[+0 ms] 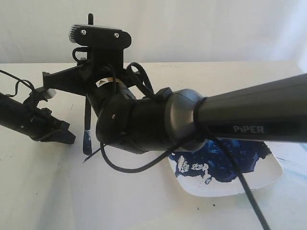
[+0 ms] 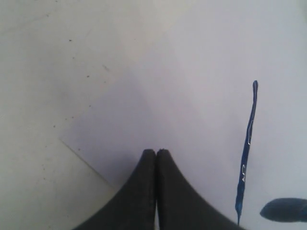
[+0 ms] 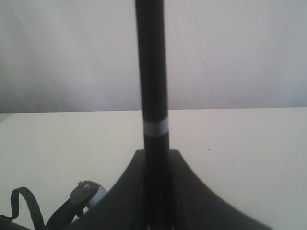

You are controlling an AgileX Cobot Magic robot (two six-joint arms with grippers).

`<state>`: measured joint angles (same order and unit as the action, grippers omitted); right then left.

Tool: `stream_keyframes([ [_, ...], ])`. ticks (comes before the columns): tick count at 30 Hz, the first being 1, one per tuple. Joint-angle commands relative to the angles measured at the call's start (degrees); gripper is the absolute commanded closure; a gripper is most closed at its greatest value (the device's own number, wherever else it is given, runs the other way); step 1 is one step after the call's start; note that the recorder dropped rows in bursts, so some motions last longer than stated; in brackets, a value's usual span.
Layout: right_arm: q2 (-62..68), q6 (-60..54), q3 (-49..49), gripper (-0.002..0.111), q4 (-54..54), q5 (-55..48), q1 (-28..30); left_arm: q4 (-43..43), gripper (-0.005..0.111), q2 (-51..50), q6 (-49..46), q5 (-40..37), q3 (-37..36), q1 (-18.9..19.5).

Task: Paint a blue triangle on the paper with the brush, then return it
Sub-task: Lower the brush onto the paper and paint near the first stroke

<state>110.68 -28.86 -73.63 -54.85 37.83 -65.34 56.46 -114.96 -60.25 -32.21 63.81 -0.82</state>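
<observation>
Brush point(image 3: 151, 72), gripped upright by the right claw point(image 3: 157, 152), could be pressed too hard, so the paper point(image 2: 201, 96) is dragged unless pinned by the closed, empty left claw point(image 2: 156, 151).

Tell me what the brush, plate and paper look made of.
The brush: smooth black handle, likely lacquered wood or plastic, with a silvery band that looks metal. The plate: smooth white rim, ceramic or hard plastic; can't tell which. The paper: thin matte pale sheet, crisp straight edge.
</observation>
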Motion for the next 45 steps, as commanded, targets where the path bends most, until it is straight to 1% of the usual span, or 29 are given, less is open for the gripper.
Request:
stream_keyframes([
  [1, 0.73, 1.27, 0.09, 0.108, 0.63, 0.9, -0.24, -2.08, 0.107, -0.35, 0.07, 2.68, -0.31, 0.15],
  [13, 0.74, 2.11, 0.09, 0.108, 0.88, -0.67, -0.34, -2.08, 0.107, -0.35, 0.07, 2.68, -0.31, 0.15],
  [25, 0.74, 2.11, 0.09, 0.108, 9.34, -3.49, -0.31, -2.08, 0.107, -0.35, 0.07, 2.68, -0.31, 0.15],
  [45, 0.85, 2.11, 0.09, 0.108, 12.07, -3.57, -0.31, -2.08, 0.107, -0.35, 0.07, 2.68, -0.31, 0.15],
])
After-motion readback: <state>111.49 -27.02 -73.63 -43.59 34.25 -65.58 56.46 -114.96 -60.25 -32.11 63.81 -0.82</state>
